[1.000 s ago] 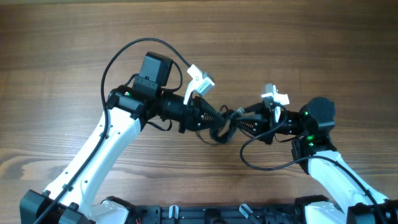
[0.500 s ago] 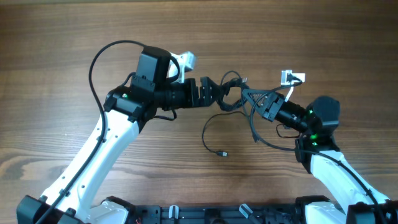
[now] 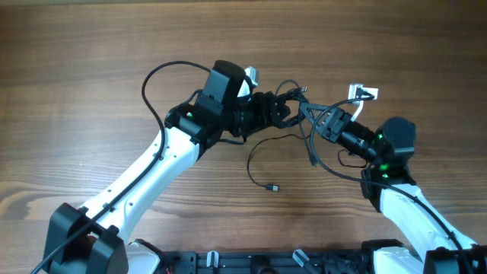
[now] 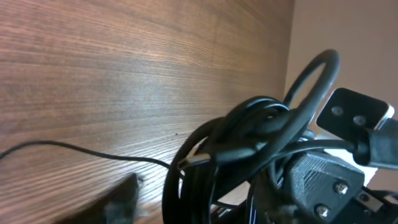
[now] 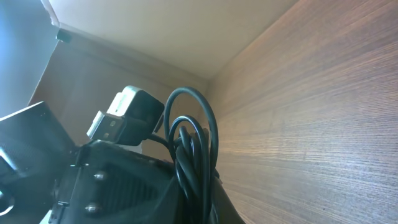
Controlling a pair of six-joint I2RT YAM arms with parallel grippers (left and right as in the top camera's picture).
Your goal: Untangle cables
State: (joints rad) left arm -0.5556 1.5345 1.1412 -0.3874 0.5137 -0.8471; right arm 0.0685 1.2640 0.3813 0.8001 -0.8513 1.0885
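The cables [image 3: 295, 105] form a tangled black bundle held off the table between my two grippers. My left gripper [image 3: 283, 114] is closing around the bundle's left side. My right gripper [image 3: 313, 120] is shut on its right side. In the left wrist view the bundle [image 4: 249, 146] fills the lower middle, with a silver tip [image 4: 193, 161] showing. In the right wrist view the looped cables [image 5: 194, 149] are pinched between the fingers. One loose strand hangs to the table and ends in a small plug [image 3: 272, 188]. Another strand [image 3: 335, 171] droops under the right gripper.
The wooden table [image 3: 91, 68] spreads all around. Thicker black arm wires loop above the left arm [image 3: 156, 76]. White tags sit on both wrists, near the right one [image 3: 362, 93]. The arm bases stand along the front edge [image 3: 251, 262].
My left arm has turned, moving its gripper away from the front. The bundle has risen away from the front, and one strand has dropped onto the table.
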